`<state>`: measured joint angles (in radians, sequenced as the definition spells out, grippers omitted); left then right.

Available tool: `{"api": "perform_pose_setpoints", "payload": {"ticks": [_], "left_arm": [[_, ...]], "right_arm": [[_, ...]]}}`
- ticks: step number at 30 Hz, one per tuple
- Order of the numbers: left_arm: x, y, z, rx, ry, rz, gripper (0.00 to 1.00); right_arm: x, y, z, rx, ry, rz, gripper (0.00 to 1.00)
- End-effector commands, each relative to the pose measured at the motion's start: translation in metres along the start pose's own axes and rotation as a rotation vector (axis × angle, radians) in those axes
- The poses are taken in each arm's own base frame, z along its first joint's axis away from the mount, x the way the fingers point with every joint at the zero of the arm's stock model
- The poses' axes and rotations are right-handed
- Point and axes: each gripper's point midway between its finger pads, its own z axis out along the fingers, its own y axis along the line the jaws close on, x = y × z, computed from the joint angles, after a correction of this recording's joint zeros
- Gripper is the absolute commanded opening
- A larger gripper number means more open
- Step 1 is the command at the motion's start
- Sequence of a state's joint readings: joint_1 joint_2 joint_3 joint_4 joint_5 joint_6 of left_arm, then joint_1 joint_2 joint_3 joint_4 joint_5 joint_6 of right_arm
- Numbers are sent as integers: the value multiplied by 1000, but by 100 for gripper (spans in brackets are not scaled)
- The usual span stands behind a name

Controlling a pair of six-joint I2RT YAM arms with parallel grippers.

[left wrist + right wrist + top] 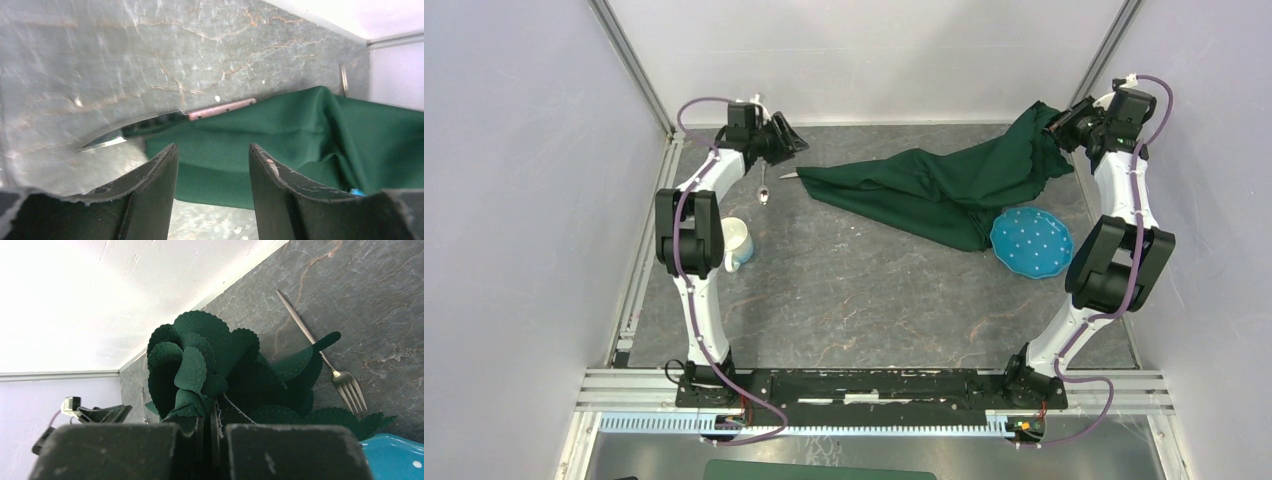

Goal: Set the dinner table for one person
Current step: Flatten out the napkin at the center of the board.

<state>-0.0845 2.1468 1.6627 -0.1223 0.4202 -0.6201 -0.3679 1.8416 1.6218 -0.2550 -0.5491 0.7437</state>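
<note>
The dinner table [854, 290] is a dark-grey stone surface. A dark green scallop-edged cloth [924, 190] lies crumpled across its far side. My right gripper [1056, 125] is shut on the cloth's far right corner [200, 365] and holds it lifted. My left gripper [789, 140] is open and empty at the far left, its fingers [160, 170] well above the cloth's left edge [280, 135]. A knife [170, 122] with a pinkish handle lies partly under that edge. A fork [325, 360] lies beside the cloth near the back wall.
A blue dotted plate [1031, 243] sits at the right, partly against the cloth. A white mug [737, 243] stands at the left beside the left arm. A spoon [764, 188] lies behind the mug. Walls close in the back and sides.
</note>
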Motion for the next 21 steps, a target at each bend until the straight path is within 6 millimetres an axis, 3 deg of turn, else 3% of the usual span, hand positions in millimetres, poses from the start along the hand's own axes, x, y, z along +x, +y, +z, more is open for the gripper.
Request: {"api": "perform_pose_setpoints", "payload": {"ticks": [1, 4, 9, 21], "left_arm": [[-56, -22, -24, -14, -81, 417, 60], [-64, -21, -31, -35, -25, 624, 60], [-59, -10, -42, -52, 61, 867, 61], [-18, 14, -42, -15, 204, 1018, 62]], "right_arm": [[-33, 44, -18, -106, -107, -93, 0], [-31, 46, -19, -112, -102, -94, 0], [-28, 50, -20, -128, -94, -99, 0], [-27, 62, -25, -158, -102, -99, 0]]}}
